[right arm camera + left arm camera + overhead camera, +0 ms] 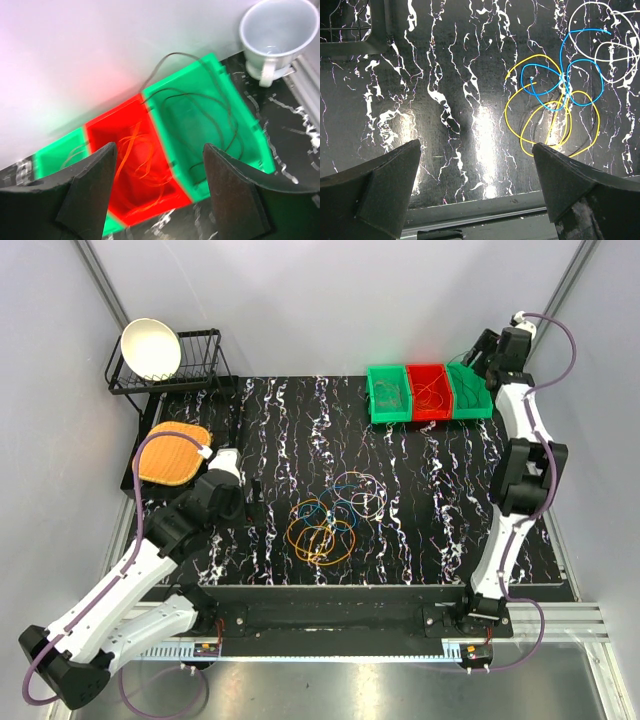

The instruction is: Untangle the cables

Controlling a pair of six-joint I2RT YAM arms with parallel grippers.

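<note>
Beneath the right gripper, fingers parted, a dark cable lies in the green bin: drop-off apparently complete. Tangled cables lie ahead-right of the left gripper, fingers spread; next, isolate one loop.

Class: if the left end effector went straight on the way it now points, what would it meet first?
The left end effector would probably meet the bare black table first; the tangled cables lie off to the right of that line, though depth is unclear.

Cables lie central on the table — bins behind-right, a rack holding a bowl behind-left.
</note>
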